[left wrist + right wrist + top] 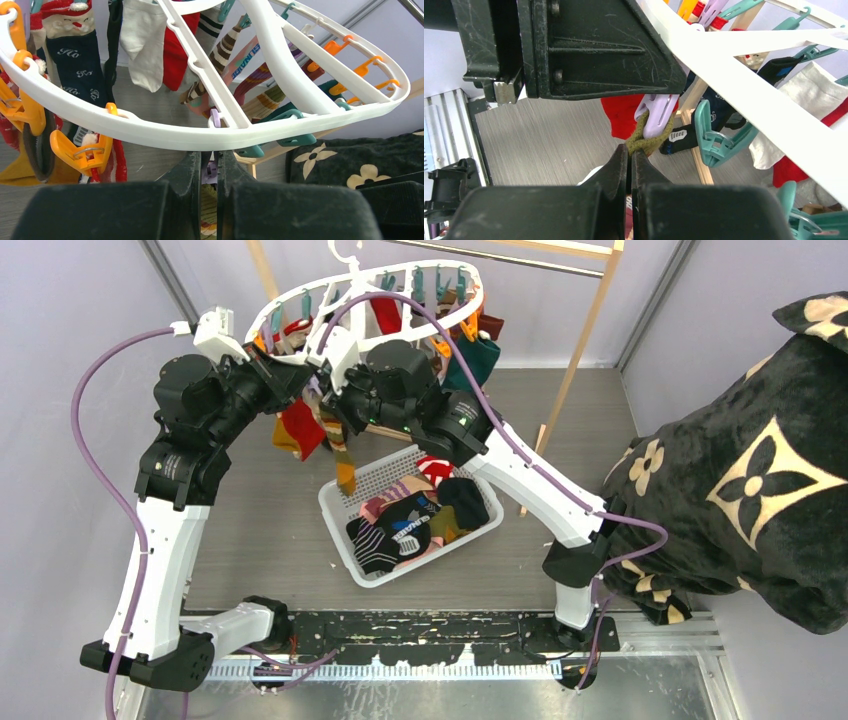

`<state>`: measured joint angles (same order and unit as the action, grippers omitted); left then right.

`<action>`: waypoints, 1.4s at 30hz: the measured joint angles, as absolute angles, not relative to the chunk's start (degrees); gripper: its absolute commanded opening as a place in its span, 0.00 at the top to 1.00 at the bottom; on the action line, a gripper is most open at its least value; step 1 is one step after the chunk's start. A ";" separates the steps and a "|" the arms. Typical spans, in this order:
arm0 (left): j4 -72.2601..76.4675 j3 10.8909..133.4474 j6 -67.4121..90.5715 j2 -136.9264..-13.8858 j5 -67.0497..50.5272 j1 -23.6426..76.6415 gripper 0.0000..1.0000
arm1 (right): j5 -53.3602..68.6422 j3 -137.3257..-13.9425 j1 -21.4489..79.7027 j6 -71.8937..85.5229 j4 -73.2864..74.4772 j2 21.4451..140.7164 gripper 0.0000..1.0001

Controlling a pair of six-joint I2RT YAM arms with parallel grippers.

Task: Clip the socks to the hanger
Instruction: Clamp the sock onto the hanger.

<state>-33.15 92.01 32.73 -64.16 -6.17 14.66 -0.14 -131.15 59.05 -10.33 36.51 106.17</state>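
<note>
**Both grippers meet at a purple peg on the hanger's near rim**

The hanger, a white oval ring with spokes, hangs above the far part of the worktop, and both arms reach up to its near rim. Just under that rim the left gripper is closed on the top of a purple peg. Directly below the peg, the right gripper is pinched tight on the cuff of an olive sock, and the peg's lower end is around the same cuff. Other socks already hang from pegs round the hanger's ring, among them a navy Santa-patterned one. More lie in a white mesh basket on the worktop below the hanger. A black flower-marked blanket is heaped well to the hanger's right.
</note>
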 measured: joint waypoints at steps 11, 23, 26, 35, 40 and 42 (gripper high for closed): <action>-33.74 91.94 32.56 -64.16 -4.89 14.61 0.38 | 1.04 -132.00 59.05 -9.91 35.97 106.67 0.99; -39.97 91.88 29.91 -61.84 -1.74 14.48 0.01 | -0.30 -131.22 59.05 -6.85 32.91 106.61 0.25; -42.13 91.90 28.49 -60.03 -1.85 13.76 0.00 | -2.37 -127.42 59.05 -5.15 30.15 105.80 0.01; -46.41 85.93 20.45 -55.99 -11.16 3.38 0.00 | -10.83 -96.49 58.89 1.21 21.17 90.41 0.00; -45.50 74.91 15.88 -55.13 -18.15 -9.10 0.00 | -16.86 -72.40 58.35 7.33 18.22 70.96 0.00; -43.79 69.32 13.96 -55.07 -19.62 -12.56 0.00 | -20.80 -65.43 57.93 9.82 17.47 64.45 0.00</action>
<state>-43.79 69.32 13.96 -55.07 -19.62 -12.56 -20.80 -65.43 57.93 9.82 17.47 64.45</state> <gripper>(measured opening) 0.994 0.996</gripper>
